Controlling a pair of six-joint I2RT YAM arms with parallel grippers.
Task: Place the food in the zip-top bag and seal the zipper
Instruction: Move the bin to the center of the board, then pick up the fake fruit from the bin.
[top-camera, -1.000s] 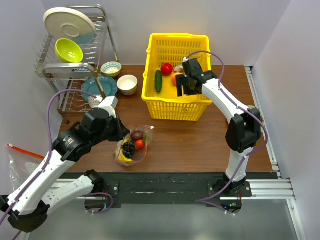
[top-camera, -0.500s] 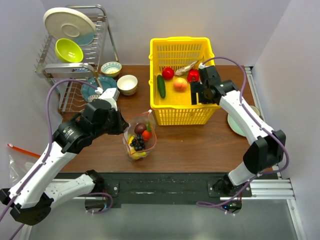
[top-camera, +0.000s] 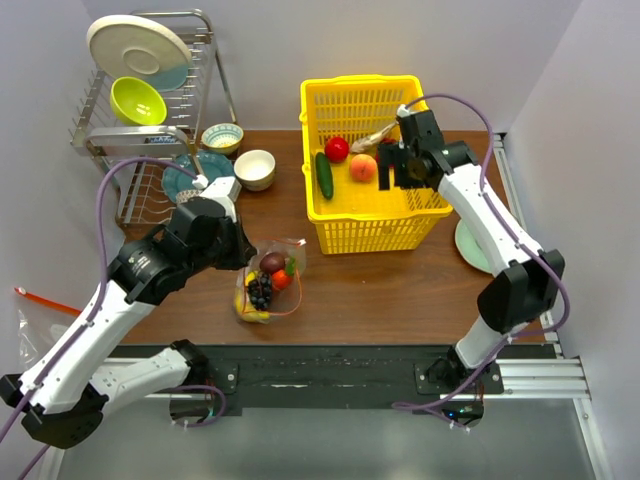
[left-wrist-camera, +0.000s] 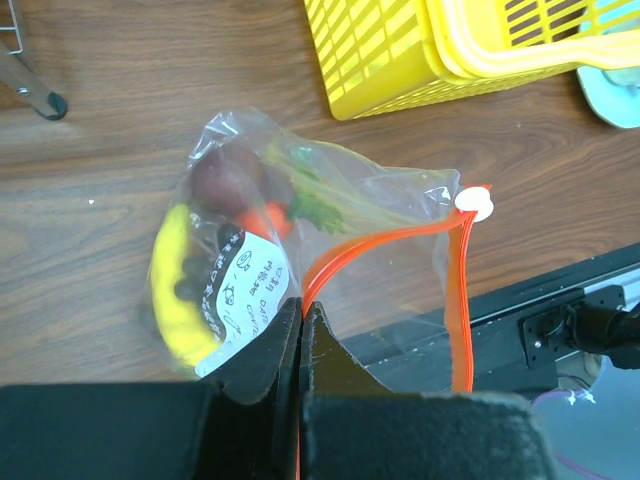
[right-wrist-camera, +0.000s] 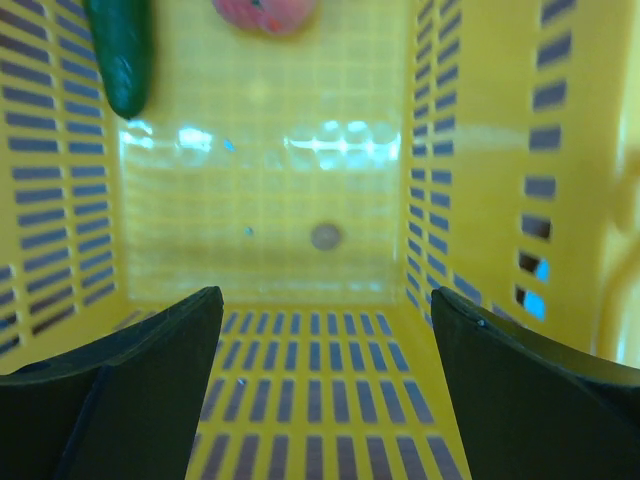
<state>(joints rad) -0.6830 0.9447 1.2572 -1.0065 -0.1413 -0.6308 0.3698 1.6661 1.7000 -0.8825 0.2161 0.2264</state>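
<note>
The zip-top bag (top-camera: 266, 288) hangs crinkled above the table, its mouth lifted by my left gripper (top-camera: 243, 255). In the left wrist view that gripper (left-wrist-camera: 302, 306) is shut on the red-orange zipper (left-wrist-camera: 385, 238), whose white end piece (left-wrist-camera: 472, 205) hangs to the right. Dark grapes (top-camera: 259, 292), a yellow banana (left-wrist-camera: 174, 285) and red pieces sit inside the bag. My right gripper (top-camera: 392, 166) hangs open inside the yellow basket (top-camera: 350, 232), holding nothing (right-wrist-camera: 325, 300). A cucumber (top-camera: 324, 174), a red apple (top-camera: 337, 148), a peach (top-camera: 362, 167) and a grey-beige piece (top-camera: 378, 136) lie in the basket.
A dish rack (top-camera: 150, 110) with a plate and green bowl stands at the back left, with bowls (top-camera: 254, 168) and a teal plate beside it. A pale plate (top-camera: 468, 246) lies right of the basket. Another clear bag with an orange strip (top-camera: 45, 301) hangs off the left.
The basket has slid to the right. My right gripper moved with it, then further back inside it, opening wider. The left gripper swung the bag slightly right and back again.
</note>
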